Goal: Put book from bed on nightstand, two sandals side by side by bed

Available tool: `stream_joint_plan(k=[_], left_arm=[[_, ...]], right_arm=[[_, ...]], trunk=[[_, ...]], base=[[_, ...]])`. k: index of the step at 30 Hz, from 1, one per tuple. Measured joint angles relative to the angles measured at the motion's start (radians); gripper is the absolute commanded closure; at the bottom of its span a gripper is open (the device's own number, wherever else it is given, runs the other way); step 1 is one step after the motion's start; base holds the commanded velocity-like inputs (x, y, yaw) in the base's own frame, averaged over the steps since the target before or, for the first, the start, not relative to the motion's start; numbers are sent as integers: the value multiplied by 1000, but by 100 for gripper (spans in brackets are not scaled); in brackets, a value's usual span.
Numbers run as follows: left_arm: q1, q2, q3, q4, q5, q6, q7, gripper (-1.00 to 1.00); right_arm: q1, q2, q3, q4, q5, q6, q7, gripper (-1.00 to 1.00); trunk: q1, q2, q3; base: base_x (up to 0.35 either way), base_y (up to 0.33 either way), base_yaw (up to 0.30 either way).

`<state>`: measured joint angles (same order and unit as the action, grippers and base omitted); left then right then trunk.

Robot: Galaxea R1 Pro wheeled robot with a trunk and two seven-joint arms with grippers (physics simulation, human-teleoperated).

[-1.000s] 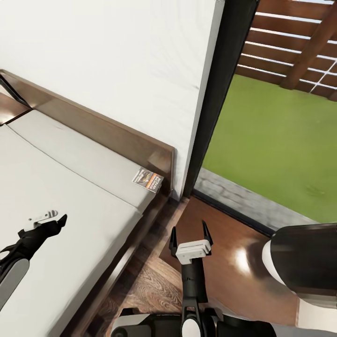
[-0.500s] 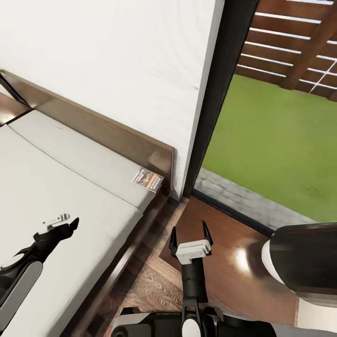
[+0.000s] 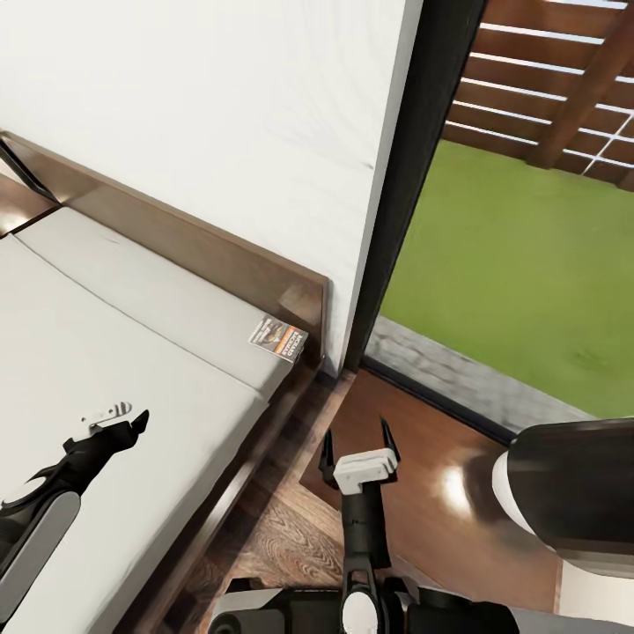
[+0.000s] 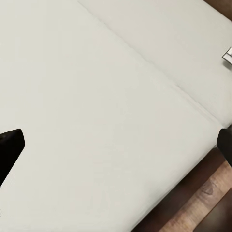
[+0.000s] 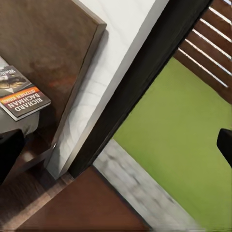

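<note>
Robot beside the bed, book lying at the mattress corner by the headboard.

At the lower left of the head view the left gripper (image 3: pixel 123 423) hovers over the pale mattress of the bed (image 3: pixel 106 352), its jaws spread with nothing between them. Near the frame's middle the book (image 3: pixel 277 337) lies flat on the mattress corner, close against the dark headboard (image 3: pixel 202 246) and the white wall (image 3: pixel 220 114). Below centre the right gripper (image 3: pixel 357 442) points up over the brown nightstand top, jaws spread and empty. At the right, a dark door frame (image 3: pixel 409 176) borders green grass (image 3: pixel 519 255).
</note>
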<state>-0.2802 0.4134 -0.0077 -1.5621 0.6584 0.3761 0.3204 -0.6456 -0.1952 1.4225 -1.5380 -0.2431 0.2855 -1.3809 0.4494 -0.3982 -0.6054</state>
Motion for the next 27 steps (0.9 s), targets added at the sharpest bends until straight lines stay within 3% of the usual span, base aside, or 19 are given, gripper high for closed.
stream_joint_plan(k=[2,4,5,9,10,12,13,17,18,22,23,24,25,27], left_arm=[[0,0,0,0,0,2,0,-100],[0,0,-1,0,0,2,0,-100],[0,0,-1,0,0,2,0,-100],[0,0,-1,0,0,2,0,-100],[0,0,-1,0,0,3,0,-100],[0,0,-1,0,0,3,0,-100],[0,0,-1,1,0,3,0,-100],[0,0,-1,1,0,3,0,-100],[0,-1,-1,1,0,3,0,-100],[0,-1,-1,1,0,3,0,-100],[0,0,-1,1,0,3,0,-100],[0,0,-1,1,0,3,0,-100],[0,0,-1,1,0,3,0,-100],[0,0,-1,1,0,3,0,-100]], right_arm=[[0,0,-64,1,-49,-4,29,-100],[0,0,-100,1,-73,-4,59,-100],[0,-1,-135,0,-95,-4,100,-100],[0,0,-208,-1,-129,4,210,-100],[0,1,-296,-4,-145,27,313,-100],[0,3,-353,-5,-151,52,362,-100],[0,4,-403,-6,-155,85,403,-100],[0,7,-492,-7,-157,155,484,-100],[-1,11,-555,-7,-158,201,564,-100],[-1,20,-627,-7,-161,227,653,-100],[-2,25,-667,-5,-166,236,702,-100],[-1,25,-669,-4,-166,236,704,-100],[-2,30,-711,-2,-172,247,756,-100],[-2,36,-757,1,-179,262,812,-100]], trunk=[[0,0,0],[0,0,0],[0,0,0],[0,0,0],[0,0,0],[0,0,0],[0,0,0],[0,0,0],[0,0,0],[0,0,0],[0,0,0],[0,0,0],[0,0,0],[0,0,0]], base=[[0,0,0],[0,0,0],[0,0,0],[0,0,0],[0,0,0],[0,0,0],[0,0,0],[0,0,0],[0,0,0],[0,0,0],[0,0,0],[0,0,0],[0,0,0],[0,0,0]])
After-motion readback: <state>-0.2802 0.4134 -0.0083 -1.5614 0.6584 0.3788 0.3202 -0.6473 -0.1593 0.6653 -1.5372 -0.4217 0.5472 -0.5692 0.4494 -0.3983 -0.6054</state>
